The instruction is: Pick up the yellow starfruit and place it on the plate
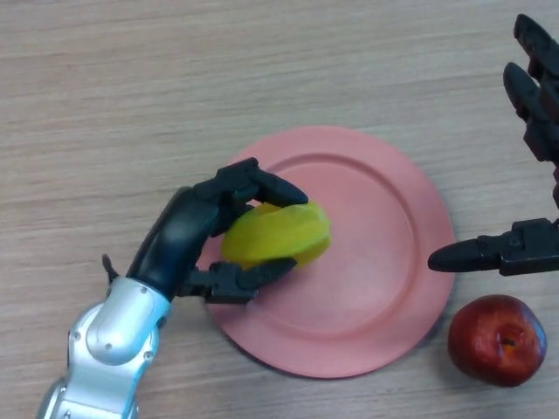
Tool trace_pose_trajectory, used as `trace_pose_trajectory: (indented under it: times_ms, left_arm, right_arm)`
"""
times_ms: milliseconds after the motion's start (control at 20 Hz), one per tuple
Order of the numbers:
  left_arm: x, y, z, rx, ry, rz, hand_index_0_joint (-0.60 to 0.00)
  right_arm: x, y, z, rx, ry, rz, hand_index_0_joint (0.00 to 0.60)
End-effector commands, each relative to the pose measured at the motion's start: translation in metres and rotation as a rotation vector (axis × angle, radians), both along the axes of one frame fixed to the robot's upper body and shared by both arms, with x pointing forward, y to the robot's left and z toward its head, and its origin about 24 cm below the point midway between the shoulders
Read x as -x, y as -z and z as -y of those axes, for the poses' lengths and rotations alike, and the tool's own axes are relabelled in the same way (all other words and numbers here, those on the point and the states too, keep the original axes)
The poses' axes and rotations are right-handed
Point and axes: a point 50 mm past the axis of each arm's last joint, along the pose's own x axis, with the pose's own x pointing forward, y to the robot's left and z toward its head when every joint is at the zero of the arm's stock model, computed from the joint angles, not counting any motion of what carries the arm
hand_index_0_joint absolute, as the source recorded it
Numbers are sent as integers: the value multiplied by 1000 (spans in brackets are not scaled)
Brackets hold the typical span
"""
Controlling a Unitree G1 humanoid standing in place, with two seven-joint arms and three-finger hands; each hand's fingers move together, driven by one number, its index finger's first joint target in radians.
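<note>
Starfruit (278,234), yellow, sits pinched between the curled fingers and thumb of the left hand (188,231) over the left part of the pink plate (384,262), so the placing step looks nearly done; whether the fruit already rests on the plate I cannot tell. Next, I judge, the hand lowers and lets go gently. The right hand (524,249) hangs spread wide at the right edge above a red apple (496,339) on the pale wood-grain table (131,87).

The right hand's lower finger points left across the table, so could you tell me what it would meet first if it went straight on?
Probably the pink plate: the right hand has its fingertip just off the rim. Further along lies the starfruit, held by the left hand. Height is unclear.
</note>
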Motion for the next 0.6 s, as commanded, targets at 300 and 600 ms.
trace_pose_trajectory:
  times_ms: [300, 600]
  left_arm:
    - [-2, -16, 5, -136, 7, 163, 0]
    - [1, -35, -4, -126, -64, 267, 0]
  right_arm:
    - [15, -29, 10, 19, 13, 220, 0]
    - [16, -29, 9, 29, 14, 217, 0]
